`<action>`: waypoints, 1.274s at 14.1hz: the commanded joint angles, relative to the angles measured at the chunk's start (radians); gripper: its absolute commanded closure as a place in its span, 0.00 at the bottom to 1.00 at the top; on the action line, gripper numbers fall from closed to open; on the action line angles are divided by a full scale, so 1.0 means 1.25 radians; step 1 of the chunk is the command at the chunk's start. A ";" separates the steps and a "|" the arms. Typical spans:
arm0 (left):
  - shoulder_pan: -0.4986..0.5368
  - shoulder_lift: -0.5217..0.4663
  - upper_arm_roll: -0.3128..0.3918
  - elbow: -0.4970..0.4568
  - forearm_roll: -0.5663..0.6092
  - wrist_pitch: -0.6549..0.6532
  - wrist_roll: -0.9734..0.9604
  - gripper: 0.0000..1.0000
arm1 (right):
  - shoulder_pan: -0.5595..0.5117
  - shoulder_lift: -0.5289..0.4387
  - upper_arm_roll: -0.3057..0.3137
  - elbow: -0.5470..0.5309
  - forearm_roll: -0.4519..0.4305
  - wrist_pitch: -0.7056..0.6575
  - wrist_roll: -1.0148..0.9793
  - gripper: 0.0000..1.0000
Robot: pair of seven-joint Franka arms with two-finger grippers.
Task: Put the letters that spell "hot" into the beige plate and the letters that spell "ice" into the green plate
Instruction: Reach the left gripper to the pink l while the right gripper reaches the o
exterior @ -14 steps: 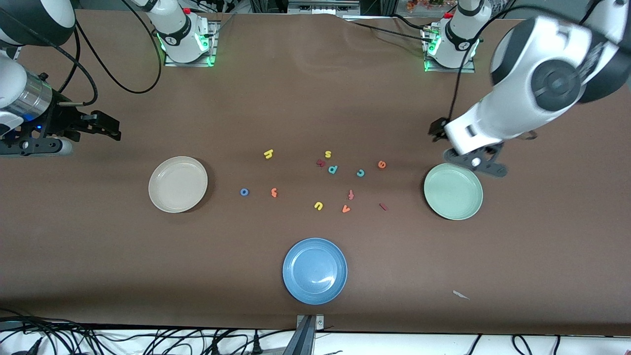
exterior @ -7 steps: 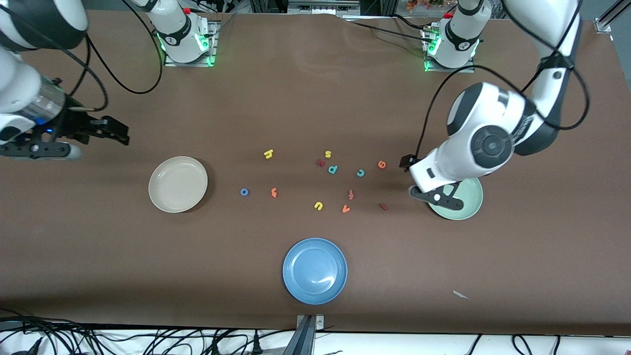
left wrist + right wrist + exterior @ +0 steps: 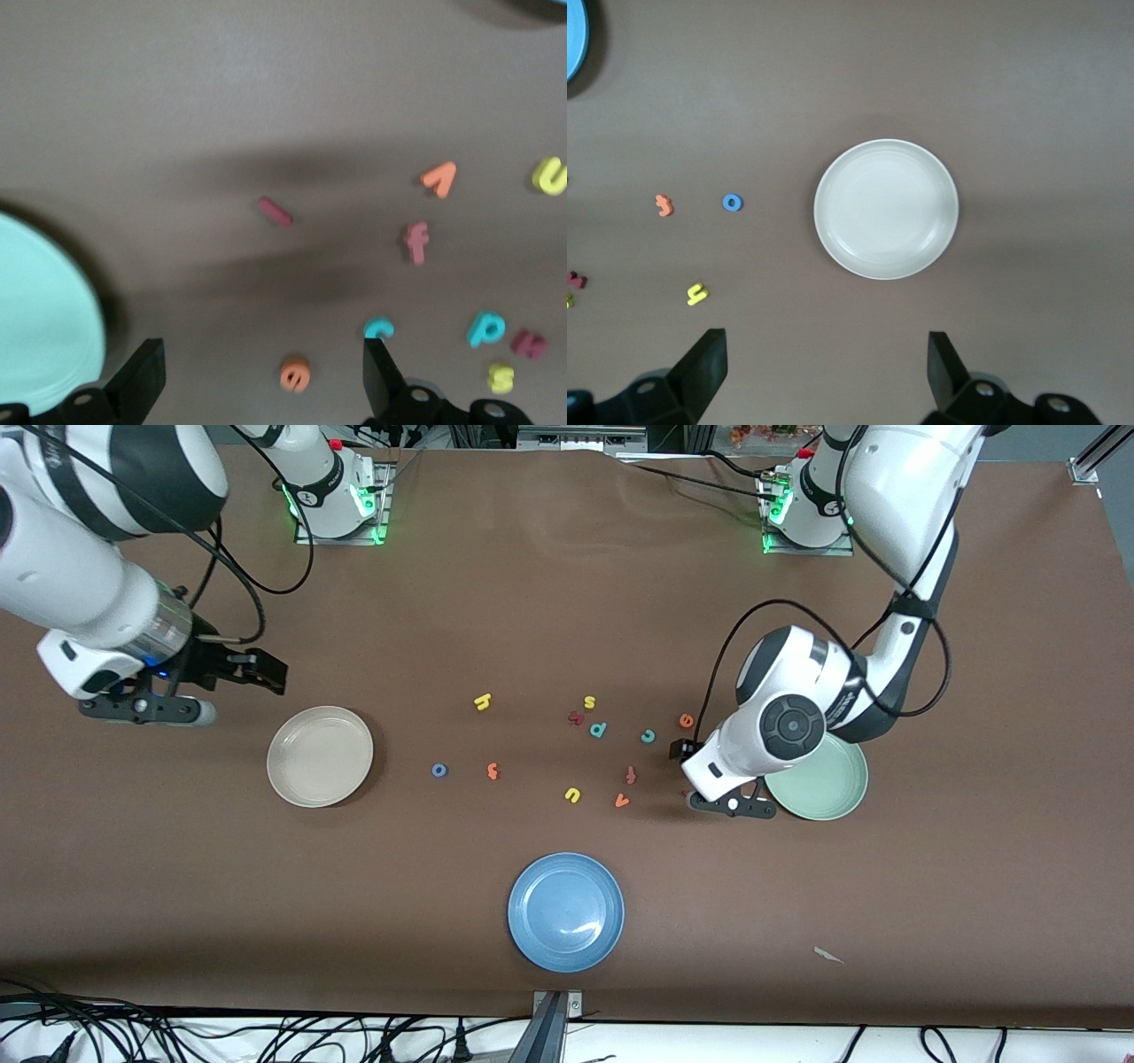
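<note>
over the dark red i [image 3: 275,211], beside the green plate [image 3: 828,790], left pincer [image 3: 264,390] hangs open, likely to grasp it; right pincer [image 3: 824,376], open, hovers near the beige plate [image 3: 320,755].

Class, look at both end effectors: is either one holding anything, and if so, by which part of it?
Nothing is held. The left end effector is open over the table by the dark red i; the right end effector is open near the beige plate.

Brown table [image 3: 567,602]: plates [image 3: 320,755], foam letters [image 3: 483,702]
</note>
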 commanded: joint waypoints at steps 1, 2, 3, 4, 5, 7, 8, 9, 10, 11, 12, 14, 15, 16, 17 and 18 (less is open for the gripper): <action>-0.005 0.052 0.011 0.032 -0.017 0.057 -0.038 0.12 | 0.040 0.026 0.000 -0.024 -0.008 0.056 0.060 0.00; -0.004 0.068 0.012 0.033 -0.011 0.083 -0.093 0.17 | 0.057 0.045 0.000 -0.025 -0.007 0.072 0.072 0.00; -0.003 0.078 0.011 0.033 -0.014 0.097 -0.126 0.17 | 0.065 0.058 0.000 -0.025 -0.007 0.081 0.074 0.00; -0.003 0.088 0.011 0.034 -0.020 0.099 -0.165 0.21 | 0.073 0.075 0.000 -0.026 -0.007 0.090 0.074 0.00; -0.014 0.101 0.013 0.038 -0.013 0.102 -0.239 0.25 | 0.077 0.089 0.000 -0.026 -0.003 0.102 0.074 0.00; -0.026 0.134 0.014 0.073 -0.011 0.109 -0.329 0.34 | 0.090 0.117 0.001 -0.029 -0.003 0.129 0.073 0.00; -0.021 0.138 0.014 0.073 -0.012 0.111 -0.340 0.34 | 0.098 0.133 0.001 -0.030 -0.003 0.150 0.074 0.00; -0.021 0.143 0.014 0.075 -0.014 0.112 -0.351 0.34 | 0.105 0.147 0.001 -0.037 -0.003 0.172 0.073 0.00; -0.024 0.149 0.014 0.075 -0.011 0.124 -0.356 0.34 | 0.106 0.158 0.001 -0.053 -0.003 0.203 0.074 0.00; -0.022 0.150 0.015 0.075 -0.010 0.133 -0.356 0.33 | 0.108 0.161 0.001 -0.079 -0.002 0.242 0.074 0.00; -0.022 0.153 0.026 0.073 -0.006 0.134 -0.351 0.33 | 0.112 0.166 0.001 -0.116 -0.002 0.294 0.074 0.00; -0.031 0.160 0.031 0.073 0.006 0.134 -0.354 0.35 | 0.125 0.187 0.001 -0.161 0.001 0.381 0.077 0.00; -0.042 0.165 0.033 0.073 0.021 0.136 -0.358 0.39 | 0.127 0.204 0.001 -0.161 0.000 0.397 0.101 0.00; -0.040 0.165 0.031 0.073 0.021 0.136 -0.360 0.43 | 0.136 0.223 0.001 -0.159 0.000 0.407 0.121 0.00; -0.038 0.166 0.031 0.073 0.017 0.138 -0.361 0.50 | 0.154 0.236 0.001 -0.159 0.001 0.430 0.140 0.00; -0.038 0.166 0.031 0.072 0.010 0.159 -0.365 0.52 | 0.163 0.255 0.001 -0.159 0.001 0.454 0.161 0.00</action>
